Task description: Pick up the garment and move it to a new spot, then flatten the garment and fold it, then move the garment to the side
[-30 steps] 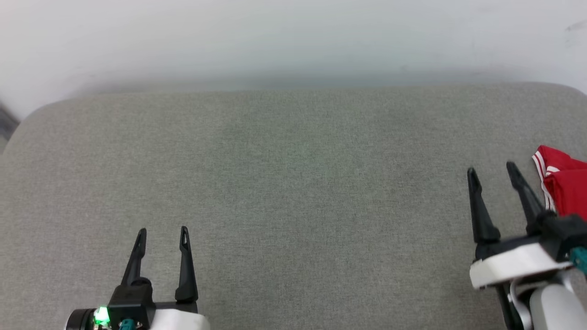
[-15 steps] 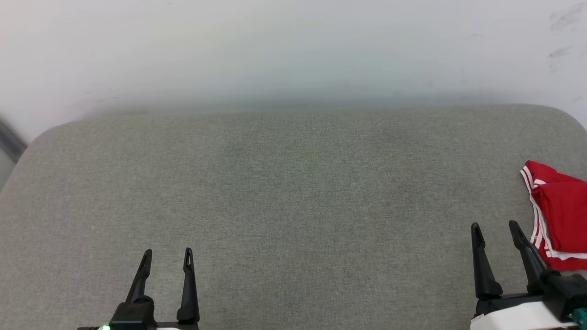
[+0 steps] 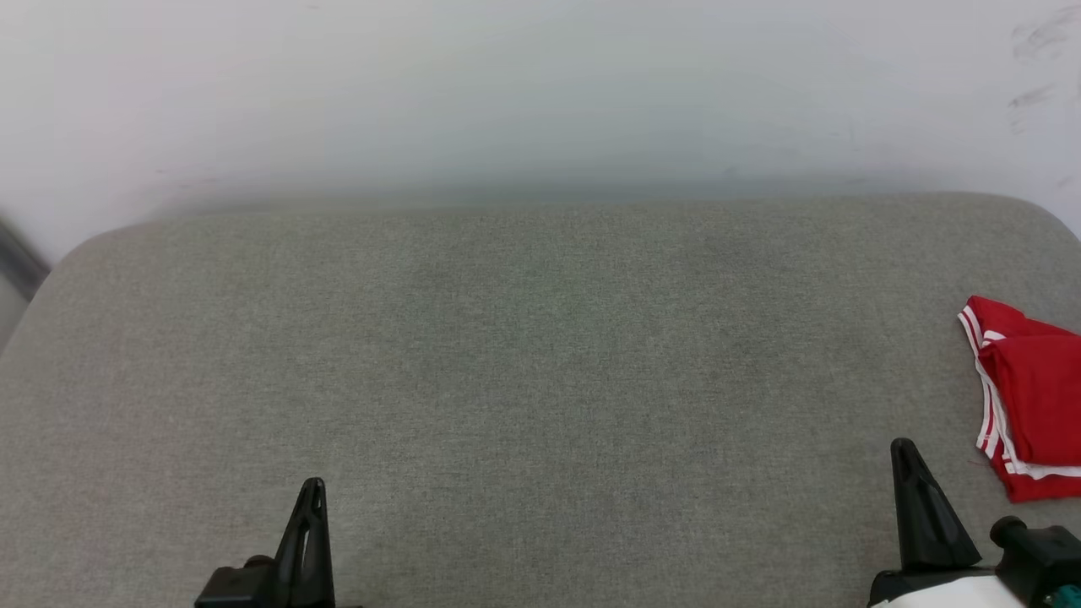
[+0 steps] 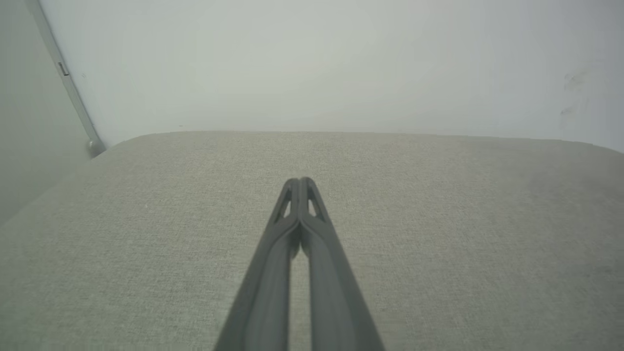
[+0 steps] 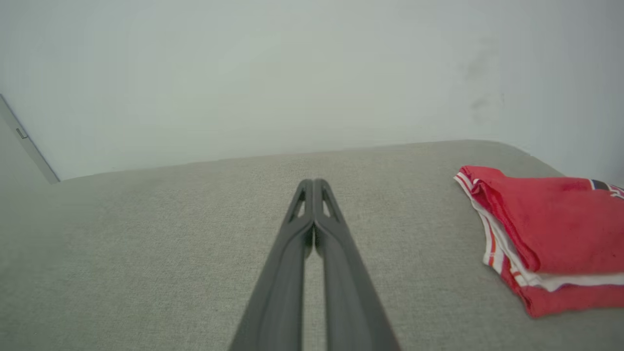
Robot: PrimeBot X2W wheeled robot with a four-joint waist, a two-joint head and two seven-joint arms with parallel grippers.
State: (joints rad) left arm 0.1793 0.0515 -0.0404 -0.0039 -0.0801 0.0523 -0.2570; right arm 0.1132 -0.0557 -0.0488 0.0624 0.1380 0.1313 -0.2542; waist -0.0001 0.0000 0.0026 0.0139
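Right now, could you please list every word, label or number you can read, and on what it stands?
None can be read.
The folded red jersey shows a dark scrap at its far edge, too small to read; the grey fabric surface and wall carry no writing.

No text to read.
Nothing legible stood on the folded shirt (image 5: pixel 560 229); it showed plain red cloth with white edging.

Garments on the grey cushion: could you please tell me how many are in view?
1. The folded red garment lies at the right edge of the grey cushion, right of the right gripper. It runs past the head view's edge, so more may be hidden.
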